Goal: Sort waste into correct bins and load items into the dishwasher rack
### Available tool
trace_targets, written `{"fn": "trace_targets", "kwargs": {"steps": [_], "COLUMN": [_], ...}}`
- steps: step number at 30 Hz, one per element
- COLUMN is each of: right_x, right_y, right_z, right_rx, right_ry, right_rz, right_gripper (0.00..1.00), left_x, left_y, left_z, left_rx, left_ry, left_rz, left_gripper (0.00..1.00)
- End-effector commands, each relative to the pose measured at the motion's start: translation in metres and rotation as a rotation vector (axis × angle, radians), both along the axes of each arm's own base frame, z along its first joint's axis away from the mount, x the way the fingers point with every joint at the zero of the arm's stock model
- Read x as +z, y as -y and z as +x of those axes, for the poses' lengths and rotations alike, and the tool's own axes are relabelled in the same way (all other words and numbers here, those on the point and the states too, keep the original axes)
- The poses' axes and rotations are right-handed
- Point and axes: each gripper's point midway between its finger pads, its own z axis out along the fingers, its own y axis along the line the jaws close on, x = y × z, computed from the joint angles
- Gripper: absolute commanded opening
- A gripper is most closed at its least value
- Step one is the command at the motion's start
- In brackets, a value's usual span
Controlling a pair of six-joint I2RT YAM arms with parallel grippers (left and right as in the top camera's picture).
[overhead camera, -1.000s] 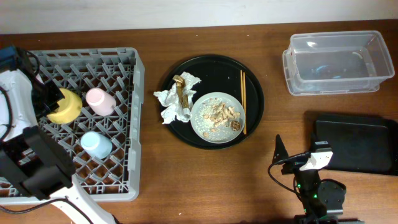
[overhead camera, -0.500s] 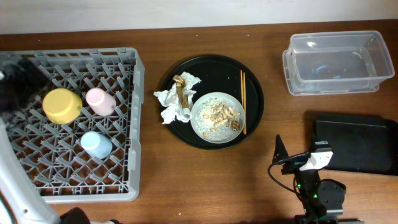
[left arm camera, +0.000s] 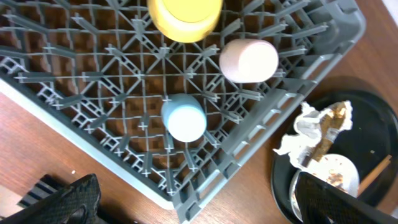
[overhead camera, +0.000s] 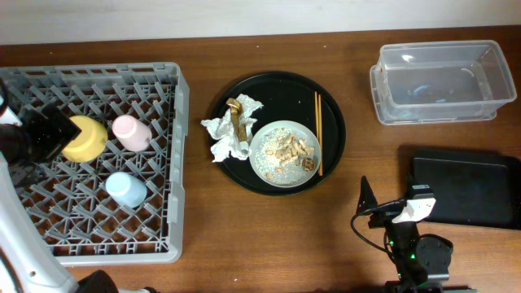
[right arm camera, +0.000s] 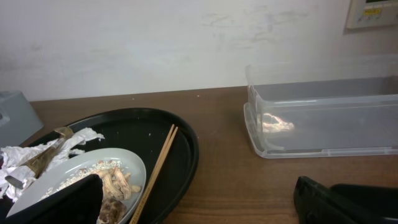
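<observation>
In the grey dishwasher rack (overhead camera: 155,89) lie a yellow bowl (overhead camera: 84,138), a pink cup (overhead camera: 130,132) and a light-blue cup (overhead camera: 126,189). My left gripper (left arm camera: 198,182) hangs high above the rack, open and holding nothing; its arm (overhead camera: 39,134) sits just left of the bowl. Crumpled white napkins (overhead camera: 226,137), a brown-gold wrapper (overhead camera: 237,118), chopsticks (overhead camera: 317,134) and a grey plate (overhead camera: 273,167) with food scraps (overhead camera: 291,149) lie on the round black tray (overhead camera: 281,85). Low over the table near the tray, my right gripper (right arm camera: 198,186) is open and holds nothing.
A clear plastic tub (overhead camera: 440,81) stands at the back right. A flat black container (overhead camera: 468,189) lies at the right, beside my right arm's base (overhead camera: 411,244). Bare wooden table (overhead camera: 203,244) lies between the rack and the tray.
My left gripper has opened and let go of the yellow bowl, which now rests in the rack. The left arm has pulled back to the left. The right arm has not moved.
</observation>
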Motion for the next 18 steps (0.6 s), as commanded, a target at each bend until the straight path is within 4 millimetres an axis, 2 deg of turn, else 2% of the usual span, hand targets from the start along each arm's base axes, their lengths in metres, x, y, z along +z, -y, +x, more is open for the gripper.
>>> {"fn": "trace_targets", "kwargs": {"steps": [1,4,7,9,11,12,15,18], "right_x": [0.006,0.024,0.047,0.060,0.081,0.106,0.154,0.187], "right_y": [-0.010,-0.073,-0.098,-0.095,-0.088,-0.084,-0.069,-0.057], "right_z": [-0.001,-0.022,-0.042,-0.042,-0.042,-0.048,-0.063,-0.069], "right_rx": [0.058,0.438,0.625,0.619,0.611,0.641,0.639,0.592], "right_ry": [0.027,-0.003,-0.067,-0.091,-0.011,0.100,0.326,0.389], "right_rz": [0.041,0.358,0.641,0.825,0.893,0.879,0.864,0.902], "right_gripper": [0.99,0.98,0.98,0.98,0.99,0.98,0.98,0.99], "left_x": [-0.001,-0.001,-0.001,-0.001,-0.001,-0.001,-0.001,-0.001], "left_y": [-0.007,-0.007,-0.007,-0.007,-0.007,-0.007,-0.007,-0.007], "left_z": [-0.004,-0.004,-0.004,-0.004,-0.004,-0.004,-0.004,-0.004], "left_rx": [0.028,0.028,0.028,0.028,0.028,0.028,0.028,0.028], "left_ry": [-0.016,-0.016,-0.016,-0.016,-0.016,-0.016,-0.016,-0.016], "left_rz": [0.026,0.026,0.026,0.026,0.026,0.026,0.026,0.026], "left_gripper": [1.00,1.00,1.00,1.00,1.00,1.00,1.00,1.00]}}
